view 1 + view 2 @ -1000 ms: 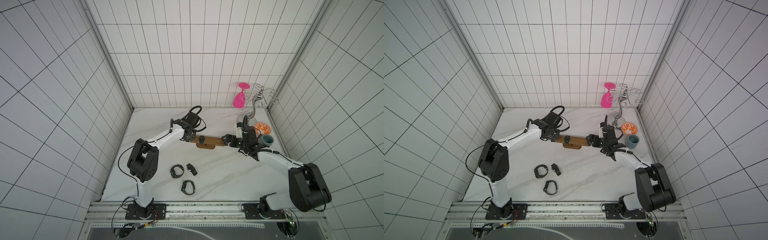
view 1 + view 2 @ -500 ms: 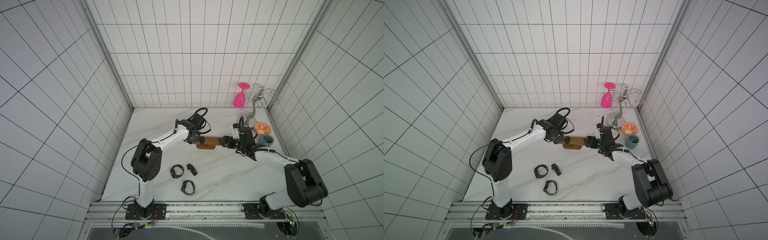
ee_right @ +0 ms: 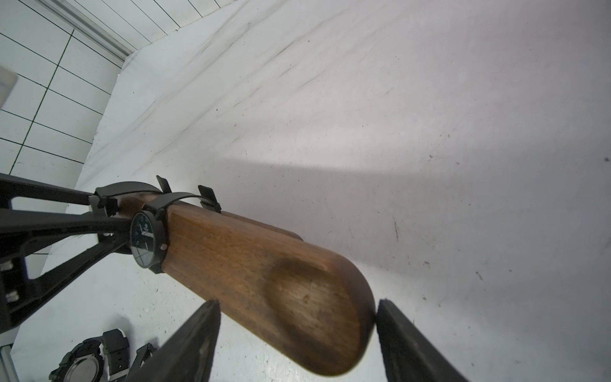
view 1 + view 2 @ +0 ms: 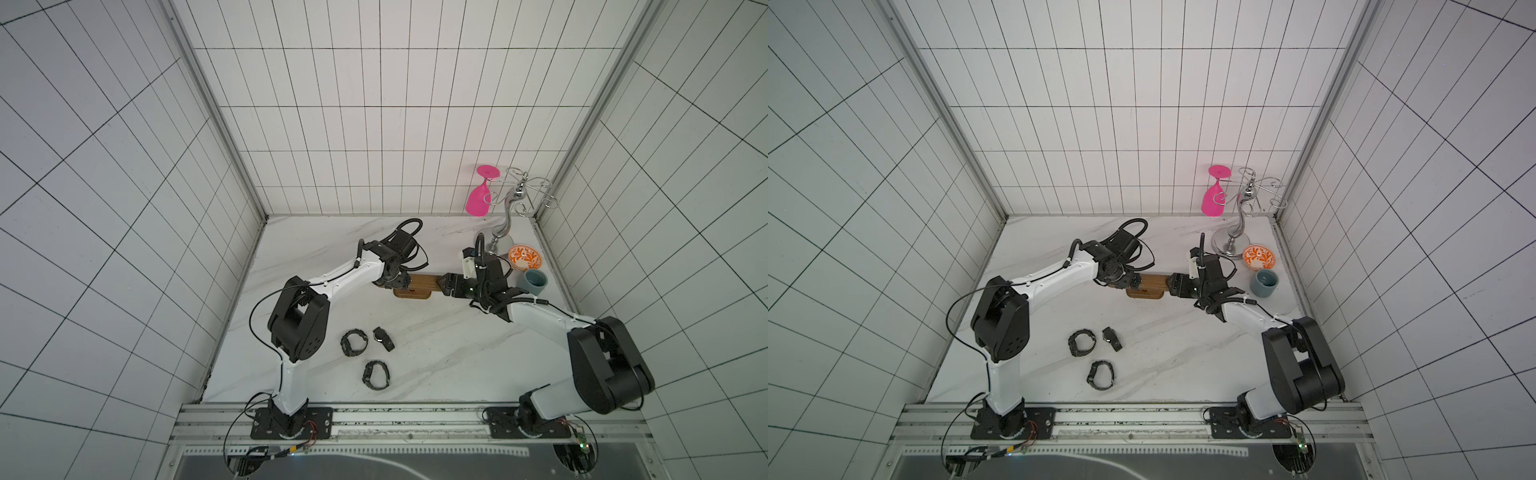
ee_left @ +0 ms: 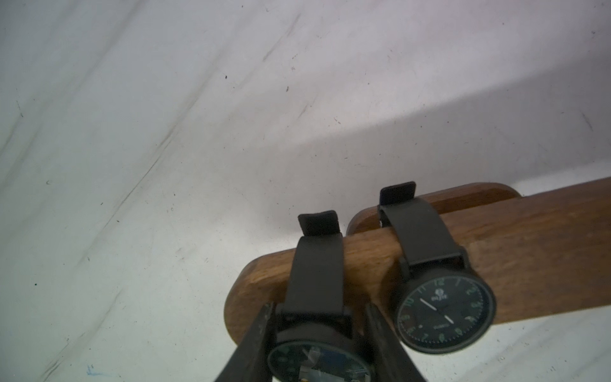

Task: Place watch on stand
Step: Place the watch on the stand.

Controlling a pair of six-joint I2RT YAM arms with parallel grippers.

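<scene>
Two ends of stand [image 3: 248, 258] occupied: left fingers [image 5: 254, 340] pinch watch [image 5: 317, 281], right fingers [image 3: 188, 347] spread astride.

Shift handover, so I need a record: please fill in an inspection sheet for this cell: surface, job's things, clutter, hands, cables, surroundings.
Surface: white marbled tabletop, faint scuffs.
Job's things: wooden stand upright; seated watch strapped round its bar; held watch looped over the bar's end; three loose watches on the tabletop.
Clutter: chrome wire rack with a pink glass hanging upside down, patterned bowl, grey cup, all at the back right.
Hands: left hand shut on the held watch; right hand astride the stand's other end, grip unclear.
Cables: black cable loop at the left wrist; no snag seen.
Surroundings: white tiled walls, metal rail in front.
</scene>
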